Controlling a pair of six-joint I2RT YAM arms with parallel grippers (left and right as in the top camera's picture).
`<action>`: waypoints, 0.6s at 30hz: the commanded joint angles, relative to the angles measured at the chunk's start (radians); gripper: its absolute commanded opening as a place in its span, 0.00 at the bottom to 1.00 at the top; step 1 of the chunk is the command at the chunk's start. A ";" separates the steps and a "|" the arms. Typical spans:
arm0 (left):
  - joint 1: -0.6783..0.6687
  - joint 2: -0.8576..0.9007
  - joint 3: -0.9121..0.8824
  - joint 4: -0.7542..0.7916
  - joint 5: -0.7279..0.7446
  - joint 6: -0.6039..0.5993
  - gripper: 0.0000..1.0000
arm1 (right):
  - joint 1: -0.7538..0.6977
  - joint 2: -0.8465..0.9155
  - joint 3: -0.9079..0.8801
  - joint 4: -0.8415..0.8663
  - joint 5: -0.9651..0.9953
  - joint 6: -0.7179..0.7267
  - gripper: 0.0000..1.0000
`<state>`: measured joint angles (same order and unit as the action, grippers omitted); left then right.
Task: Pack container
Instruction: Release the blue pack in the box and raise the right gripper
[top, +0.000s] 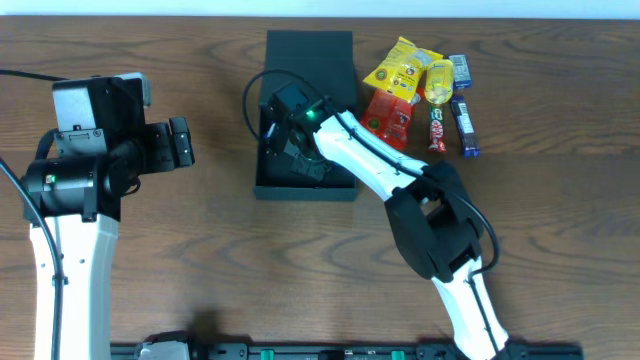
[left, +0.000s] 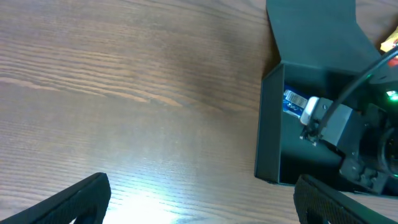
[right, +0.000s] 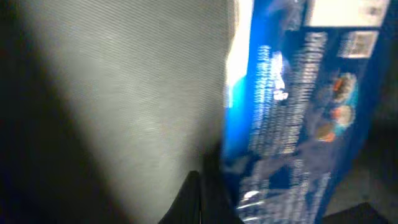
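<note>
The matte black container (top: 305, 190) stands open at the table's middle, its flap lid lying back. It also shows in the left wrist view (left: 268, 124). My right gripper (top: 287, 140) reaches down inside it. In the right wrist view its fingers (right: 200, 199) are closed together at the left edge of a blue snack packet (right: 298, 112), over the container's grey-lit floor (right: 124, 93). The blue packet also shows inside the container in the left wrist view (left: 292, 102). My left gripper (top: 182, 142) hovers left of the container, open and empty (left: 202, 205).
A pile of snacks lies right of the container: a yellow packet (top: 400, 68), a red packet (top: 388, 115), a small yellow packet (top: 440, 80), a red bar (top: 437, 128) and a blue bar (top: 465, 125). Bare wood lies between my left gripper and the container.
</note>
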<state>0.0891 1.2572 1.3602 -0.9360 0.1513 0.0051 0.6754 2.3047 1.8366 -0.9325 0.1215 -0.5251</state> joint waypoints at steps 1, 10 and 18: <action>0.004 -0.009 0.010 -0.003 0.007 0.018 0.95 | -0.003 -0.025 -0.022 0.040 0.142 0.015 0.01; 0.004 -0.009 0.010 -0.002 0.007 0.018 0.95 | 0.011 -0.025 -0.022 0.107 0.361 0.016 0.01; 0.004 -0.009 0.010 -0.002 0.007 0.018 0.95 | 0.031 -0.025 -0.021 0.101 0.425 0.016 0.01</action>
<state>0.0891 1.2568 1.3602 -0.9360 0.1513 0.0051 0.6838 2.3047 1.8164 -0.8295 0.4812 -0.5247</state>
